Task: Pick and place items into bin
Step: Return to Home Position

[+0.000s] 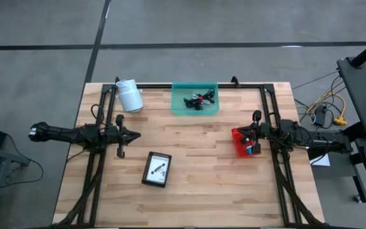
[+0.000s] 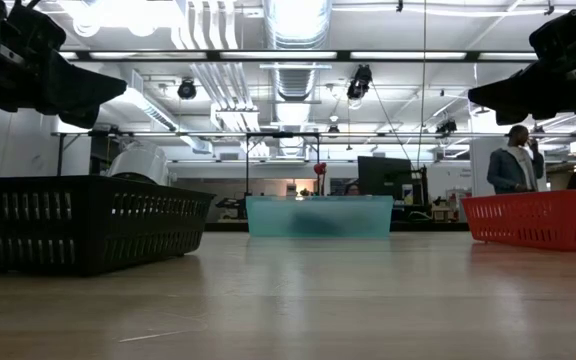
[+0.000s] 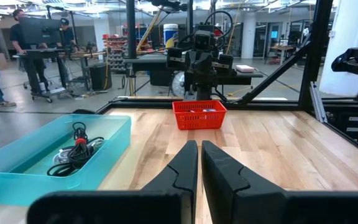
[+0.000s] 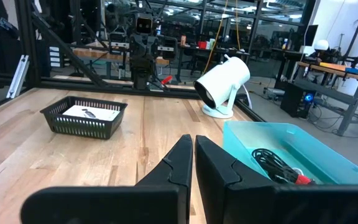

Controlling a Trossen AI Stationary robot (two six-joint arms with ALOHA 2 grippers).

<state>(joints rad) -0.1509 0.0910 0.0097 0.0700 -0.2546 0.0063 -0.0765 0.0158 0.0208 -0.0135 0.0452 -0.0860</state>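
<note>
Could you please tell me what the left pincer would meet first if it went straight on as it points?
Probably the right pincer straight ahead; the path clears the red basket.

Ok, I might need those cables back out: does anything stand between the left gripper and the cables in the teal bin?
Nothing visible lies between the left gripper and the cables, only the teal bin's own wall. The white cylindrical device stands clear of that path, beside the bin.
</note>
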